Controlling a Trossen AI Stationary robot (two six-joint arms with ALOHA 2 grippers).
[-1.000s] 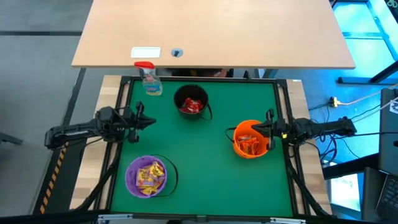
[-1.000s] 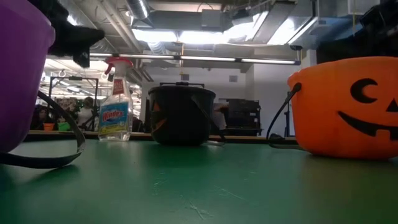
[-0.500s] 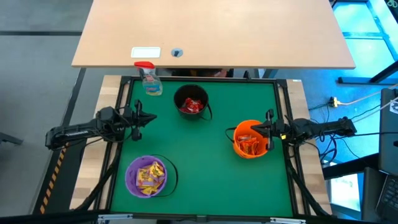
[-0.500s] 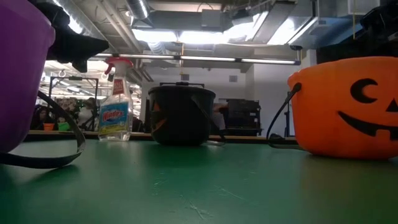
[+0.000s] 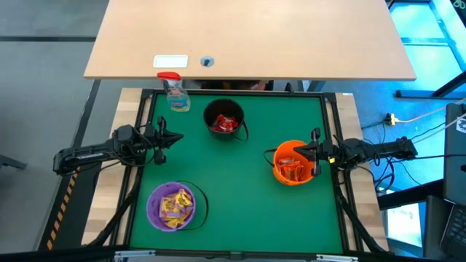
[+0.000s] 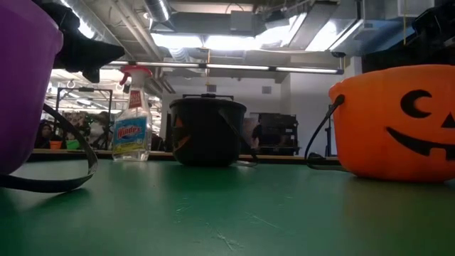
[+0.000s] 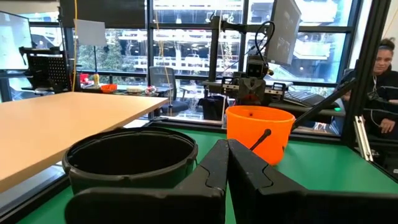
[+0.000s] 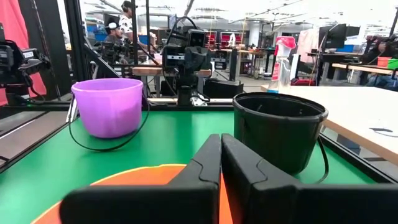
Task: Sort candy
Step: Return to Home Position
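Note:
The candy lies sorted in three buckets on the green mat [image 5: 240, 196]. Red candy [image 5: 224, 124] is in the black bucket [image 5: 207, 116] at the far middle. Orange-red candy [image 5: 293, 172] is in the orange bucket [image 5: 280, 175] at the right. Yellow candy [image 5: 175, 206] is in the purple bucket [image 5: 154, 211] at the near left. My left gripper [image 5: 180, 138] hovers shut over the mat's left side, pointing level toward the right [image 7: 227, 146]. My right gripper [image 5: 293, 151] is shut above the orange bucket's rim, pointing left [image 8: 220, 140]. Neither holds anything.
A clear spray bottle [image 5: 175, 94] with a red top stands at the mat's far left corner. A wooden table [image 5: 247, 36] lies beyond the far edge. A black frame rail [image 5: 240, 92] borders the mat. A person [image 7: 382, 81] sits beyond the right side.
My left gripper has turned a little at the wrist while staying in place; it stays shut. The buckets and candy have not moved.

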